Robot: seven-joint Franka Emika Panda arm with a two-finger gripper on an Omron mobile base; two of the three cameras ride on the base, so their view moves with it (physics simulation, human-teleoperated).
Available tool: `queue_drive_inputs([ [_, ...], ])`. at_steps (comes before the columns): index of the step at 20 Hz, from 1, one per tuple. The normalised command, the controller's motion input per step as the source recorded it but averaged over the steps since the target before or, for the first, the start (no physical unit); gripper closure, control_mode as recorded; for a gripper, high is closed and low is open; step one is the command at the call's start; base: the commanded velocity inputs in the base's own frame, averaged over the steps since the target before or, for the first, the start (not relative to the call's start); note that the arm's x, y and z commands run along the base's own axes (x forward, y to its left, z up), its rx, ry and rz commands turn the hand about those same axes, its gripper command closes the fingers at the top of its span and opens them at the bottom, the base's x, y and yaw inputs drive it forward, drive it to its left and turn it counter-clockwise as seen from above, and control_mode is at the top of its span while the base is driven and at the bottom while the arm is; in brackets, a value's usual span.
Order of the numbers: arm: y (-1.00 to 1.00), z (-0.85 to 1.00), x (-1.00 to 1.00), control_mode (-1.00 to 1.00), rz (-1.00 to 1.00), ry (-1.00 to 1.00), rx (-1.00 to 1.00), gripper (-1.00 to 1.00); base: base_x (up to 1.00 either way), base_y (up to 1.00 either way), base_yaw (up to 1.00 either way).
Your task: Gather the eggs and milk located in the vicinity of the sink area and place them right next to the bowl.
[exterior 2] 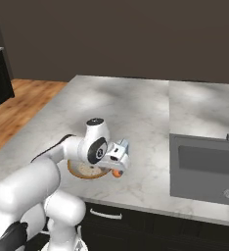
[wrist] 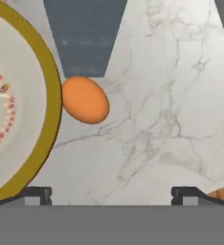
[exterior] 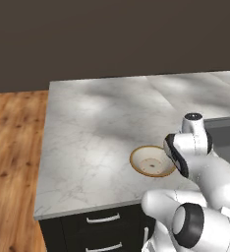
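Gripper mine, hovering low over the counter, fingers spread wide with nothing between them. Orange egg lies on the marble just beside the bowl, about touching its golden rim. Light blue milk carton stands right behind the egg. So one egg and the milk look placed; I judge the pale egg is left to fetch. Sink off to my right

The arm is built of glossy white, rounded shells joined by dark grey to black rings and round end caps. The gripper has a pale grey boxy body, and its two small finger tips are dark.
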Motion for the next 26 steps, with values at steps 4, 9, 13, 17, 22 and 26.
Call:
queue_drive_inputs([
  [4,0.04,0.02,-0.07,-1.00,-0.19,-0.13,0.40,-1.00,0.00,0.00,0.00],
  [9,0.11,0.01,0.00,-1.00,0.00,-0.02,0.00,-1.00,0.00,0.00,0.00],
  [13,-0.07,0.00,0.00,-1.00,0.01,0.00,0.00,-1.00,0.00,0.00,0.00],
  [17,-0.41,0.00,0.00,-1.00,0.02,-0.02,0.00,-1.00,0.00,0.00,0.00],
  [22,-0.17,0.00,0.00,1.00,0.01,-0.03,0.00,-1.00,0.00,-0.80,0.10],
  [26,0.00,0.00,0.00,1.00,0.00,0.00,0.00,-1.00,0.00,-1.00,0.15],
])
